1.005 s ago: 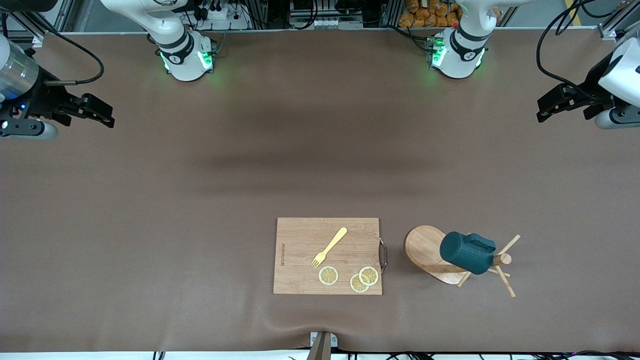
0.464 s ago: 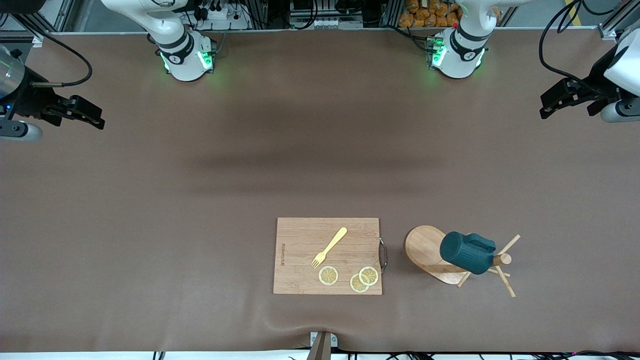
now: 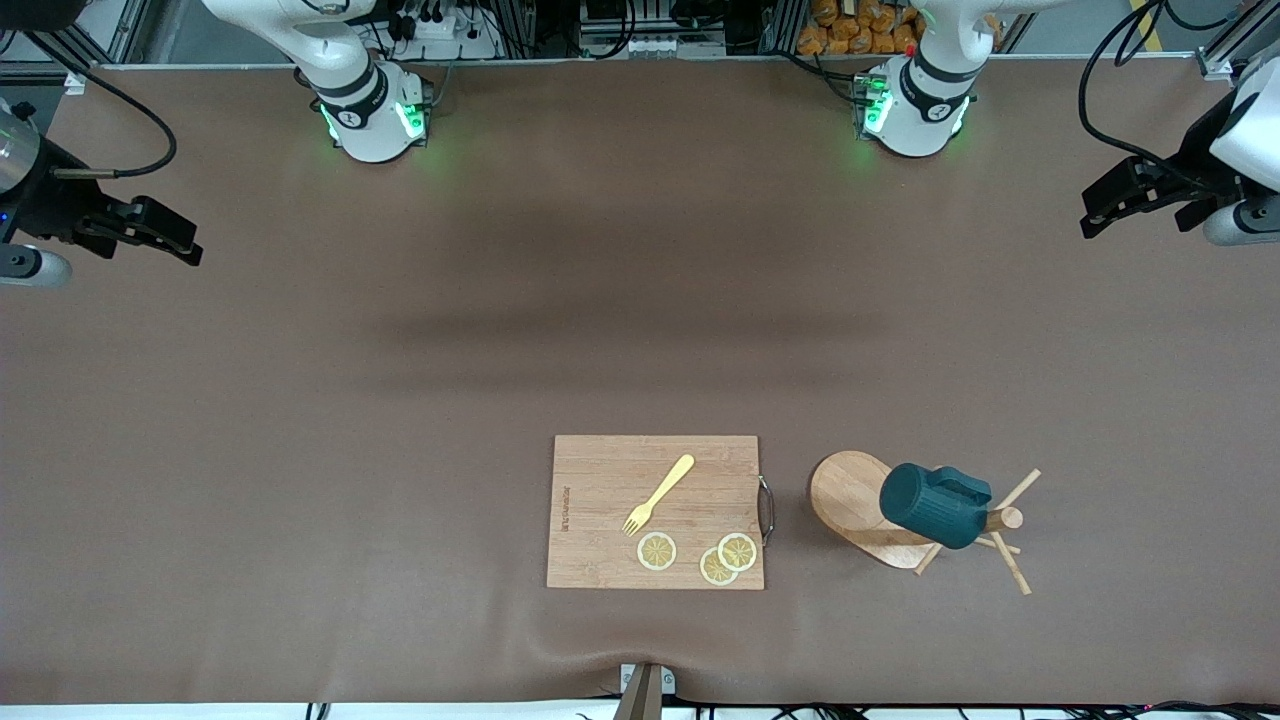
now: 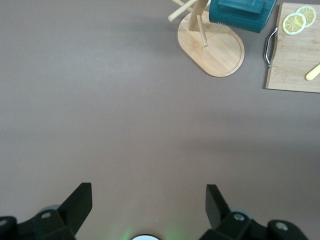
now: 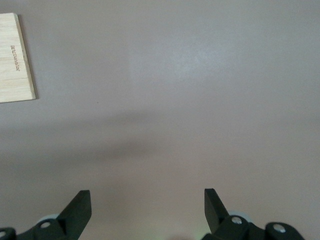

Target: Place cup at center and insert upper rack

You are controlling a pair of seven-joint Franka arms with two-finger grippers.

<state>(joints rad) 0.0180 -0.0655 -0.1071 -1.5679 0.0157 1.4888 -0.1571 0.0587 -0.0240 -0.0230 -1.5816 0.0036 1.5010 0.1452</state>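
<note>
Cup (image 3: 935, 505): dark teal, ribbed, hanging tilted on the rack (image 3: 870, 510), over its oval base; also showing in the left wrist view (image 4: 242, 12).

Rack: light wood, standing on the desk (image 3: 400, 400) toward the left arm's end, just beside the board (image 3: 655, 512), its pegs angling outward.

Board: lying near the front camera, carrying a yellow fork (image 3: 658, 494) and three lemon slices (image 3: 657, 551).

Left tool (image 3: 1105, 205): hanging over bare desk at the left arm's end, fingers spread wide, gripping nothing.

Right tool (image 3: 165, 232): hanging over bare desk at the right arm's end, fingers likewise spread, gripping nothing.
</note>
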